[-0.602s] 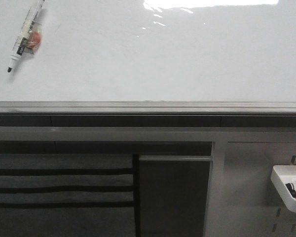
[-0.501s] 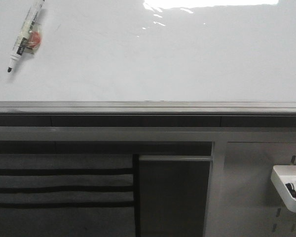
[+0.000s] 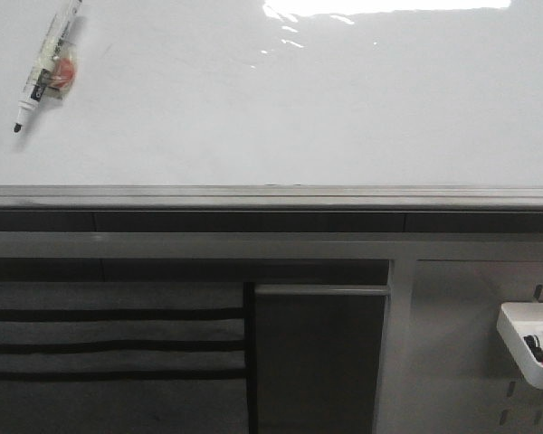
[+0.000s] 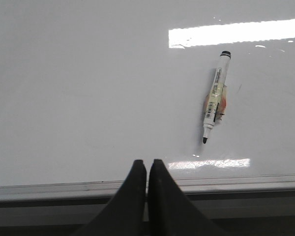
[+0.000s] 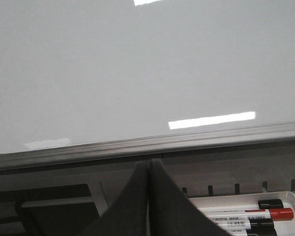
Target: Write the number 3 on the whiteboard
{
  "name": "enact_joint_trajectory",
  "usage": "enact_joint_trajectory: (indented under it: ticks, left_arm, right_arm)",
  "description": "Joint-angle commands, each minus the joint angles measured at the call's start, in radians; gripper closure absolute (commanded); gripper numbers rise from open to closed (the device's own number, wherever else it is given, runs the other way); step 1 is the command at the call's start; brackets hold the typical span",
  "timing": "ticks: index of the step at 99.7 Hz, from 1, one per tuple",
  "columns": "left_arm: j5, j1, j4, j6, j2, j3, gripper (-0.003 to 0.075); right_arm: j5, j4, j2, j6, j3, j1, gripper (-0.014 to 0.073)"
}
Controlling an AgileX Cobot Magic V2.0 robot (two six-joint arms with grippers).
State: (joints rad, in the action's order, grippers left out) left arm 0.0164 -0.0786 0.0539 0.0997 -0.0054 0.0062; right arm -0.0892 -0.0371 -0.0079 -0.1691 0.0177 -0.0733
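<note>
Whiteboard [image 3: 326, 108]: glossy, glare along the far edge, grey metal rail along the near edge. No digit legible on the visible surface. One black-tipped marker [image 3: 43, 63] lying flat near the far left corner, cap off, tip toward the near edge, with a small orange-red item [image 3: 63, 70] touching its barrel. Nothing else resting on the board.

Left gripper [image 4: 147, 169]: fingers pressed together, holding nothing, positioned over the near rail, well apart from the marker [image 4: 214, 101]. Right gripper [image 5: 148, 169]: fingers pressed together, holding nothing, positioned over the rail above a white tray [image 5: 285, 199].

White tray [image 3: 529, 348] mounted on the grey perforated panel [image 3: 462, 362] below the board, right side; at least two markers inside, one red-capped, one black-capped.
</note>
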Motion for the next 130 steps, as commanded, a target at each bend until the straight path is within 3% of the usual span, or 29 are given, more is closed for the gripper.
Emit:
enact_joint_trajectory:
  ticks: [1,26,63,76,98,130]
  left_arm:
    - [0.075,0.003,0.0,-0.009,-0.032,0.003,0.0738]
    - [0.075,0.003,0.0,-0.009,-0.032,0.003,0.0738]
    - [0.081,0.003,0.015,-0.009,-0.032,0.001,0.0738]
    - [0.077,0.003,0.085,-0.009,-0.032,-0.048,0.0738]
    - [-0.153,0.003,0.098,-0.009,0.008,-0.287,0.0738]
    - [-0.386,0.003,0.063,-0.009,0.269,-0.587,0.0738]
  right_arm:
    - [0.078,-0.002,-0.023,0.005,0.021,0.006,0.0668]
    - [0.083,-0.093,-0.023,0.02,0.021,0.006,0.0668]
    - [0.089,-0.093,-0.023,0.02,0.021,0.006,0.0668]
    - [0.095,-0.079,-0.021,0.02,-0.007,0.006,0.0668]
    - [-0.071,-0.027,0.034,0.02,-0.189,0.004,0.0668]
    - [-0.134,-0.029,0.304,0.124,-0.471,0.003,0.0668]
